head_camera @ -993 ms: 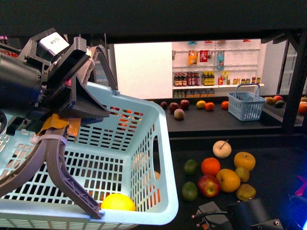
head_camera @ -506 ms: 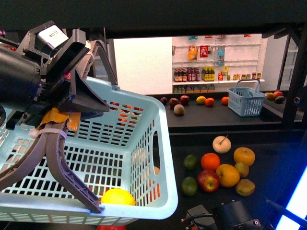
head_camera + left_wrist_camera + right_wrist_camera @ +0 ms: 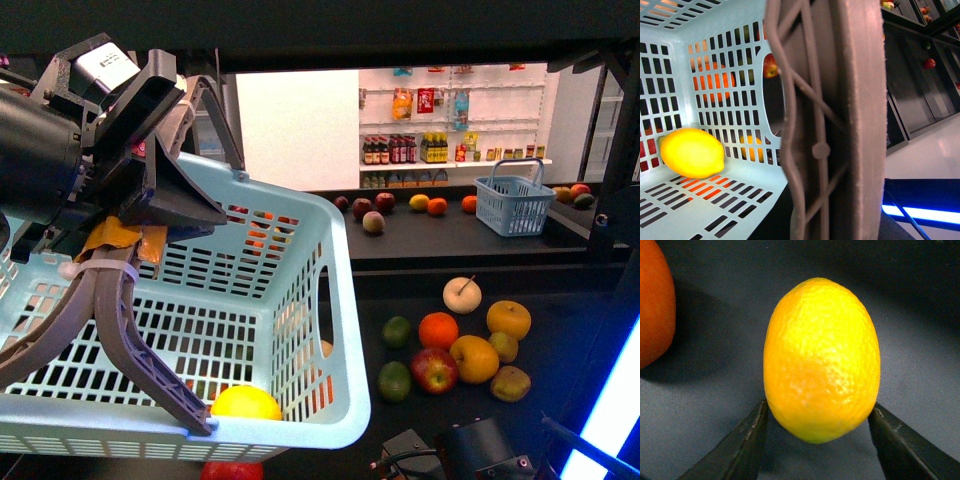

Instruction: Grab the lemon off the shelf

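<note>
A yellow lemon point(image 3: 821, 360) sits between the two black fingers point(image 3: 740, 447) of my right gripper point(image 3: 820, 437), which is shut on it just above the dark shelf tier point(image 3: 920, 340). In the front view only the back of the right arm point(image 3: 470, 448) shows at the bottom edge, and this lemon is hidden there. My left gripper point(image 3: 160, 205) is shut on the grey basket handle point(image 3: 120, 330), holding up a light blue basket point(image 3: 330, 330). Another lemon point(image 3: 245, 402) lies inside the basket, also seen as a yellow lemon point(image 3: 692, 152) past the handle point(image 3: 840, 125).
A pile of fruit lies on the black shelf point(image 3: 570, 330): an orange point(image 3: 438, 329), a red apple point(image 3: 434, 369), green limes point(image 3: 394, 381). An orange fruit point(image 3: 652, 305) lies close beside the held lemon. A small blue basket point(image 3: 514, 206) and more fruit stand on the far tier.
The held basket has risen slightly and a red fruit now shows under its front rim. The right arm's back has shifted a little left at the bottom edge.
</note>
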Available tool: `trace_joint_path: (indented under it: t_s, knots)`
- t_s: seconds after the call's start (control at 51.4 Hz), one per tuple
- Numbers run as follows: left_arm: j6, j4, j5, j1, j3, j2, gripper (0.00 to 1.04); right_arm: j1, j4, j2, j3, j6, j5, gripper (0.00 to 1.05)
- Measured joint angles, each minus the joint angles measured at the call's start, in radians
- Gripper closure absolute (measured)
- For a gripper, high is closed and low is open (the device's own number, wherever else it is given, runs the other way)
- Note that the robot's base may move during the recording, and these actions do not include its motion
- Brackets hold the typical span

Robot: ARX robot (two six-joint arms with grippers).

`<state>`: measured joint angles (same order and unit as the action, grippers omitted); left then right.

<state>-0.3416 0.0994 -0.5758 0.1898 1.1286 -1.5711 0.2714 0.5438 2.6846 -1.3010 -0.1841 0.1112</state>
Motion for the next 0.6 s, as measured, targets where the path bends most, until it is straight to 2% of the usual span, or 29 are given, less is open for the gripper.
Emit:
trace_joint_path:
  t_s: [0.195, 0.603]
  knots:
    - [0.0, 0.0, 0.0, 0.0, 0.0, 0.0, 0.91, -0.008, 0.005, -0.002, 0.01, -0.017, -0.003, 0.63]
    - [0.0, 0.0, 0.0, 0.0, 0.0, 0.0, 0.91, -0.1, 0.008, -0.179, 0.105, -0.015, -0.002, 0.65]
